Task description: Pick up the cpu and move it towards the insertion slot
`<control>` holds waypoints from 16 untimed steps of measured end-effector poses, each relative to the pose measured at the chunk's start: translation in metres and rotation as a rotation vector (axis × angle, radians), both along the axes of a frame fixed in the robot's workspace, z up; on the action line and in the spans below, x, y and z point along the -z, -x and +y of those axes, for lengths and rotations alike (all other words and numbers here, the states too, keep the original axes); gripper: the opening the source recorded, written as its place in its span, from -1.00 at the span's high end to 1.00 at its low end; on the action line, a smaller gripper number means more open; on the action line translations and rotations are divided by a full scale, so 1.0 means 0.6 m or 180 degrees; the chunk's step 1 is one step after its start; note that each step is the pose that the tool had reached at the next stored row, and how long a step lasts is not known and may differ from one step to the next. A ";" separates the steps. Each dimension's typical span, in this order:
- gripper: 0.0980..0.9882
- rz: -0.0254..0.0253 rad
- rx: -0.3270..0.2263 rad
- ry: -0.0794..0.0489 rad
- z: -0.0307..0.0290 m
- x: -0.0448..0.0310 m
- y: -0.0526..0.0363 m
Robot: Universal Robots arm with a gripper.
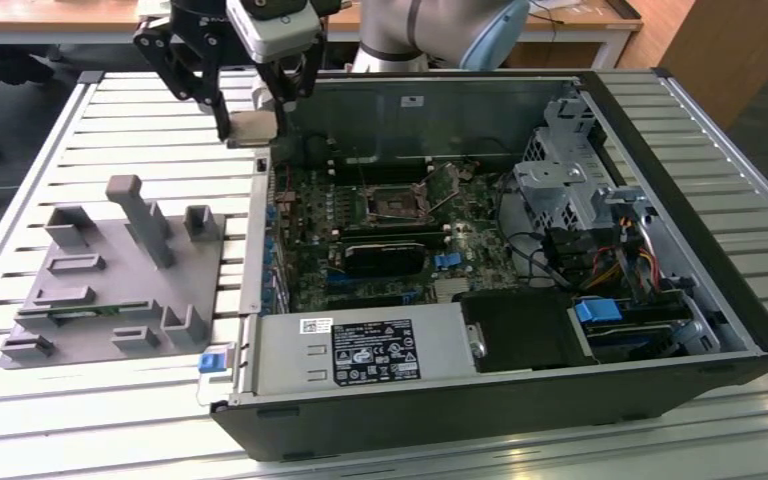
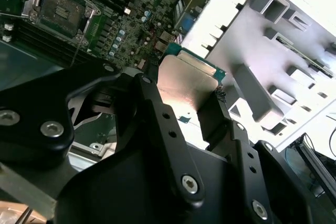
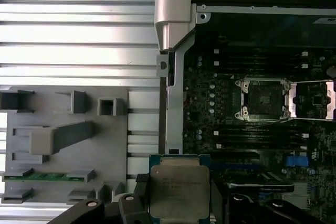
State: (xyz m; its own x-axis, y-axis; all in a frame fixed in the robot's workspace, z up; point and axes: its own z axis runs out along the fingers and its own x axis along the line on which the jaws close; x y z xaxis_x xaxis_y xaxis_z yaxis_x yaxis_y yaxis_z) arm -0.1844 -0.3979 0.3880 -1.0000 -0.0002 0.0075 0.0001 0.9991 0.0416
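CPU [image 3: 178, 191], flat square chip w/ silvery-grey metal lid, is pinched in black gripper [image 2: 181, 95], held aloft at case edge. We judge pickup done; square dark socket w/ shiny metal frame [image 3: 261, 99] sits well apart, transfer incomplete.

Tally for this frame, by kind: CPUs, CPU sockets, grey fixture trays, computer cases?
cpu, held in the gripper: 1
insertion slot, open: 1
grey fixture tray: 1
computer case: 1
Total: 4
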 end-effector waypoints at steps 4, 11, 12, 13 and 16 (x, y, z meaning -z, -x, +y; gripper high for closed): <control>0.00 0.0000 0.0000 0.0000 0.0037 0.000 -0.008; 0.00 0.0000 0.0000 0.0000 0.0120 0.000 -0.024; 0.00 0.0000 0.0000 0.0000 0.0128 0.000 -0.026; 0.00 0.0000 0.0000 0.0000 0.0135 0.000 -0.029; 0.00 0.0000 0.0000 0.0000 0.0156 0.000 -0.036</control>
State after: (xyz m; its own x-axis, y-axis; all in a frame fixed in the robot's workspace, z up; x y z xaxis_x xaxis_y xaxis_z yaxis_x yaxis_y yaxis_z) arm -0.1626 -0.3886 0.3880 -1.0000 -0.0002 0.0075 0.0001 0.9991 0.0416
